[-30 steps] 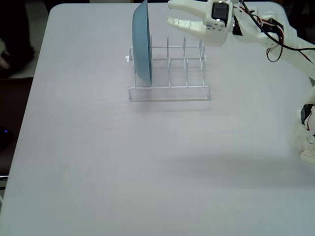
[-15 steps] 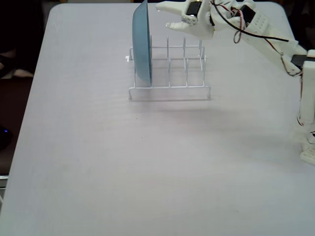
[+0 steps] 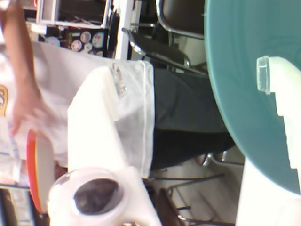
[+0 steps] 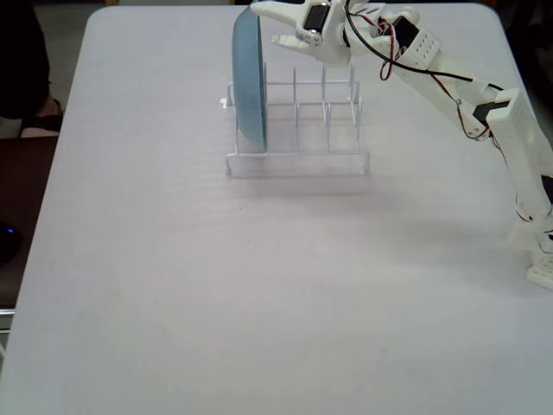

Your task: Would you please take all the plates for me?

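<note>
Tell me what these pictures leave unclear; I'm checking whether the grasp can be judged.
- Light blue round plastic plate: its top is cut off by the fixed view's upper edge; the wrist view shows only part of it.
- White two-finger gripper: whether a finger touches the plate is too small to tell.
- Orange-red disc: blurred, at the wrist view's left side.

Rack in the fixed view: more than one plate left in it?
No. Only the blue plate stands in the rack; the other slots are bare.
</note>
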Robot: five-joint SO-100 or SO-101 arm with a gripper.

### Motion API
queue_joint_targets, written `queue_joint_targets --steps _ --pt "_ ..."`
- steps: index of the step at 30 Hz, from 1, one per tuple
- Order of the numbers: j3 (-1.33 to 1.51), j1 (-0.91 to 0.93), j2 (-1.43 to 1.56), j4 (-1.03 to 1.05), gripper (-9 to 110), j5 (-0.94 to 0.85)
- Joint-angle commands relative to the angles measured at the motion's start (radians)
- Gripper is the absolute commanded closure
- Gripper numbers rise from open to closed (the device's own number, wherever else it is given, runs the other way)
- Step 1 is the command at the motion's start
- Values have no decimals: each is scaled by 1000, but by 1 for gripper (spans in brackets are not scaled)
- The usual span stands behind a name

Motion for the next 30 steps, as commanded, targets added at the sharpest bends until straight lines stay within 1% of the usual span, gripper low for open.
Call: queue_joint_targets --steps 1,10,18,21,22,24,30 --pt "-67 3 8 -46 68 6" --pt "-67 -3 -74 -206 68 14" --pt "-67 -9 -124 -304 75 66" --pt "-69 -14 -143 -353 83 87" --pt "-75 -15 -146 -365 88 98" --pt "-133 -18 -173 -374 101 114" --pt "-247 -5 -186 -336 102 60"
